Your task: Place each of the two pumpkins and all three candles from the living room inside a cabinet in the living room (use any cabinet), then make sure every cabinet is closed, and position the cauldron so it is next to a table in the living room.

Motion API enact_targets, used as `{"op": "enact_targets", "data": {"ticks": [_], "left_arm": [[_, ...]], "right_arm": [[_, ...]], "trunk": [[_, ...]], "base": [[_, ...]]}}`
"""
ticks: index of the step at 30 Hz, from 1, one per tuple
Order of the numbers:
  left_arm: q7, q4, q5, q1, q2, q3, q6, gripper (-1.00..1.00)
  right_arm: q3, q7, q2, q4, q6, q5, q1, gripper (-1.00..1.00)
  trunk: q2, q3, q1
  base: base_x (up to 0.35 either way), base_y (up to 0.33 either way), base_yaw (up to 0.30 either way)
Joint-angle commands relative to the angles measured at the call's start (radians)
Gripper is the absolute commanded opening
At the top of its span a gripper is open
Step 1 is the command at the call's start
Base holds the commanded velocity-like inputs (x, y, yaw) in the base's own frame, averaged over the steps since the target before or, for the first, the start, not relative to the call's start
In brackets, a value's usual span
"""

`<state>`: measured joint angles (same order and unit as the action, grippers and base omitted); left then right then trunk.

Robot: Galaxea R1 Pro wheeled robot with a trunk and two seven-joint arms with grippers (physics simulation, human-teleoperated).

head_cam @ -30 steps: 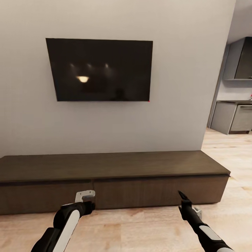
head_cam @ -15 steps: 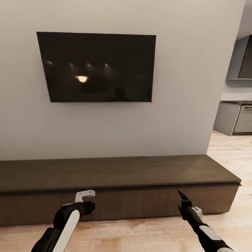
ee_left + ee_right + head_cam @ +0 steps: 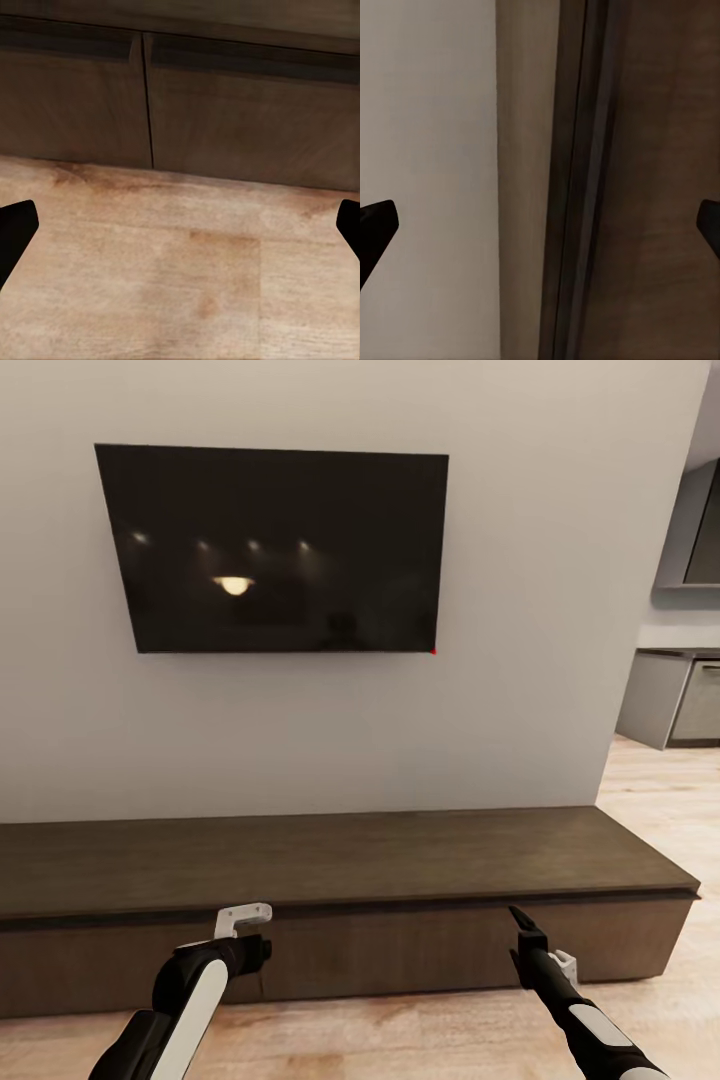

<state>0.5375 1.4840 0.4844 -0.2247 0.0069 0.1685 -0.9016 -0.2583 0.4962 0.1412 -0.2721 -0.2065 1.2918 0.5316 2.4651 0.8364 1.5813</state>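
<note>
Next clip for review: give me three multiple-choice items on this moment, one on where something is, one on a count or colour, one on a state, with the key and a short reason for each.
1. Where is the TV?
A. On the wall above the cabinet
B. Standing on the cabinet top
C. On the floor

2. How many drawer fronts meet at the seam seen in the left wrist view?
A. Two
B. Four
C. Six

3. What state are the cabinet's fronts in?
A. One pulled fully out
B. All shut, flush with each other
C. One removed

Key: 1 A, the black screen hangs on the pale wall with a bare strip of wall between it and the cabinet top. 2 A, one vertical seam splits a left and a right front. 3 B, the head view shows an unbroken flat front with nothing protruding.
</note>
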Motion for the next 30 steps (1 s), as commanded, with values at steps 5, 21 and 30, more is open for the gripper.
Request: {"op": "enact_targets", "data": {"ticks": [5, 21, 30], "left_arm": [[0.01, 0.001, 0.01, -0.001, 0.001, 0.002, -0.002, 1.0], [0.009, 0.002, 0.011, -0.001, 0.001, 0.002, -0.002, 1.0], [0.009, 0.002, 0.014, -0.001, 0.001, 0.002, -0.001, 1.0]], "right_arm": [[-0.004, 0.002, 0.0, 0.001, -0.01, 0.009, 0.001, 1.0], [-0.004, 0.002, 0.0, 0.001, -0.01, 0.009, 0.001, 1.0], [-0.004, 0.002, 0.0, 0.001, -0.01, 0.008, 0.001, 1.0]], "trunk": [[0.0, 0.001, 0.0], [0.0, 0.001, 0.0], [0.028, 0.014, 0.015]], "base": [[0.067, 0.0, 0.0], [0.078, 0.0, 0.0], [0.001, 0.0, 0.0]]}}
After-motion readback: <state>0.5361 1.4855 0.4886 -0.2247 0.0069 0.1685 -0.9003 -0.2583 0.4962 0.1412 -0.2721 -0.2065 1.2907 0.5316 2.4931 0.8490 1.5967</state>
